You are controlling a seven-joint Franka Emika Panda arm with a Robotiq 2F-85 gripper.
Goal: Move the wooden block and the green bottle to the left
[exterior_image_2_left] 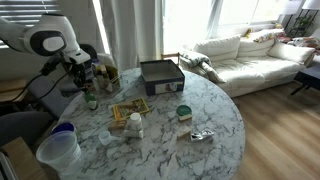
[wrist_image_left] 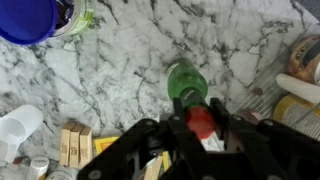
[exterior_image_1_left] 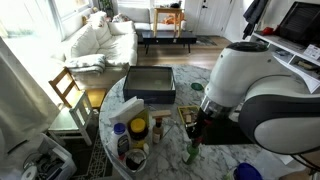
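- Green bottle stands upright near the left edge of the marble table, with the wooden block lying just to its right. Because the bottle is slim, we judge a glancing finger could topple it into the other containers beyond.
- Gripper is closed on the bottle's cap.
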